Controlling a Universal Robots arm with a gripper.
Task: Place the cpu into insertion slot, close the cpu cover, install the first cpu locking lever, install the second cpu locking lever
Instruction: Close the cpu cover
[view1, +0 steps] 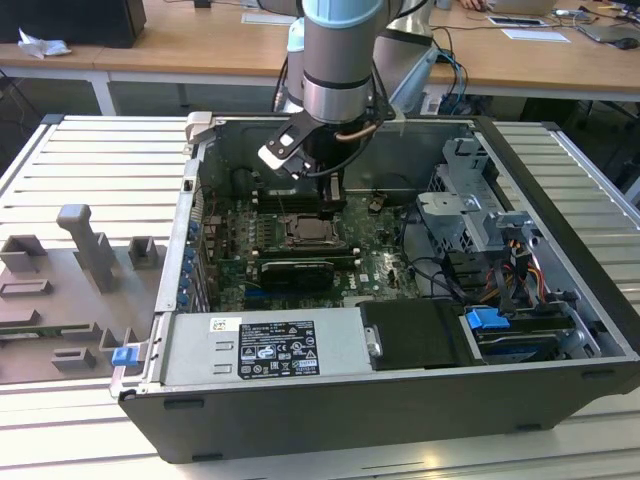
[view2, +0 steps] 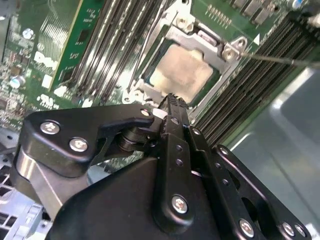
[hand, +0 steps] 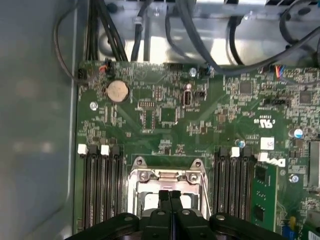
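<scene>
Over the seated cpu (view2: 181, 70), upright arm (view1: 340, 60), fingers (hand: 164, 202) (pressed together, empty) pointing down.

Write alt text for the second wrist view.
A black pincer, shut, hangs close above a pale cpu seated on a green circuit board and framed by the silver cpu cover. Long memory slots run along both sides.

A white printed label (view1: 265, 349) lies on the grey power supply box (view1: 340, 350) at the near side of the case; its lines and symbols are too small to read. A white sticker (hand: 267, 143) on the green circuit board (hand: 165, 115) is likewise illegible
</scene>
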